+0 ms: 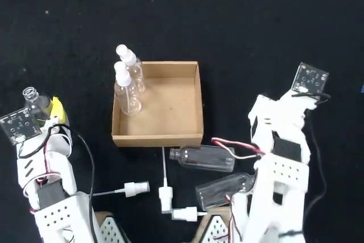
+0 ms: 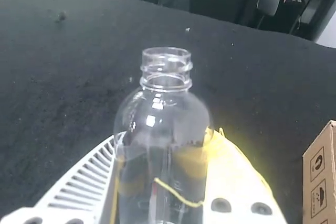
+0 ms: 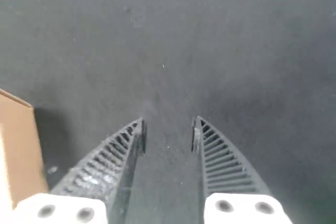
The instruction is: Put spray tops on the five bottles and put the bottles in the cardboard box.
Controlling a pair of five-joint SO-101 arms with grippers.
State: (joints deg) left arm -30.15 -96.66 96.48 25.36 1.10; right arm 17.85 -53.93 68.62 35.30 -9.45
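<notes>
Here, a black surface (image 1: 256,32) is carrying everything, with two white arms sitting at its near edge. The right arm (image 1: 281,169) is stretching away from the near edge, to the right of the box. The right jaws are hanging a little apart over bare black cloth and are gripping nothing. The left arm (image 1: 48,180) is standing at the near left, well apart from the box. The left jaws are clamping the lower body of a clear bottle (image 2: 163,145) and holding it upright. Its threaded neck is standing open, with no top on it.

An open cardboard box (image 1: 157,139) is sitting near the middle of the surface. Two capped bottles, one nearer (image 1: 127,92) and one farther (image 1: 135,72), are standing upright inside it against its left wall, touching or nearly so.

Two more clear bottles are lying on their sides in front of the box. One (image 1: 205,157) is lying just beside the box's near right corner, with a red wire crossing it. The other (image 1: 224,190) is lying nearer the edge, partly hidden under the right arm.

Three loose white spray tops are lying on the surface in front of the box. One (image 1: 133,188) is pointing its thin tube leftward. A second (image 1: 165,194) is pointing its tube toward the box. The third (image 1: 186,214) is lying just beside the second, closest to the near edge.
</notes>
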